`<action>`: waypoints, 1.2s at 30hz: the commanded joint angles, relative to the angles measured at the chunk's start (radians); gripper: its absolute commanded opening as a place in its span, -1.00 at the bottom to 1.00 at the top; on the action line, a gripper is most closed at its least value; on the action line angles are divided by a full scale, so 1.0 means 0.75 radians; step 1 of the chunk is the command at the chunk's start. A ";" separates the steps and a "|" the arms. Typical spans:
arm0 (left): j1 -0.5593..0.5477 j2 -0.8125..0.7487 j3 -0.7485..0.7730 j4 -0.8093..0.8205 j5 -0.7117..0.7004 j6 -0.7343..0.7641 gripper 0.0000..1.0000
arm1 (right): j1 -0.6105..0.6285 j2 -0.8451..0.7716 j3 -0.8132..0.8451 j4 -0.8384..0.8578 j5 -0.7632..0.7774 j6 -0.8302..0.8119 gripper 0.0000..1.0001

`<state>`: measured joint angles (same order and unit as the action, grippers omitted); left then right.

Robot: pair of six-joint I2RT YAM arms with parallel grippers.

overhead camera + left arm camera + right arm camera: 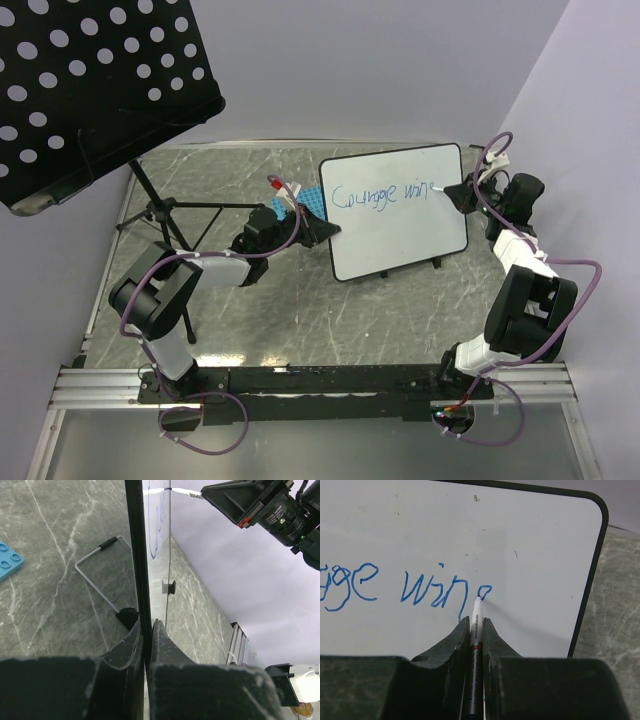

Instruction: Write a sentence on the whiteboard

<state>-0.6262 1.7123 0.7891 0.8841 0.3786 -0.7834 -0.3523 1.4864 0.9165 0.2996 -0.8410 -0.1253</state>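
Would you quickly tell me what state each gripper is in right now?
The left gripper is closed on the whiteboard edge.
The right gripper is closed on the marker.

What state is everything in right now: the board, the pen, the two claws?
whiteboard, standing propped, one edge clamped.
sentence, unfinished: "Courage win" plus a started letter.
marker, uncapped, tip touching the board.
left gripper, shut on the whiteboard's edge.
right gripper, shut on the marker.
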 commanded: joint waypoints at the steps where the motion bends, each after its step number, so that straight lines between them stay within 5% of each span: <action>1: -0.012 -0.011 -0.003 0.053 0.058 0.122 -0.98 | -0.015 -0.055 -0.001 -0.058 0.008 -0.050 -1.00; 21: -0.010 -0.007 -0.003 0.063 0.060 0.120 -0.98 | -0.013 -0.131 -0.046 -0.160 -0.073 -0.078 -1.00; 36: -0.010 -0.017 -0.013 0.061 0.051 0.124 -0.98 | -0.011 -0.503 -0.122 -0.240 -0.265 0.002 -1.00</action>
<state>-0.6262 1.7123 0.7891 0.8860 0.3805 -0.7795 -0.3641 1.1557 0.8555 0.1612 -0.9463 -0.1108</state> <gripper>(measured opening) 0.059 0.180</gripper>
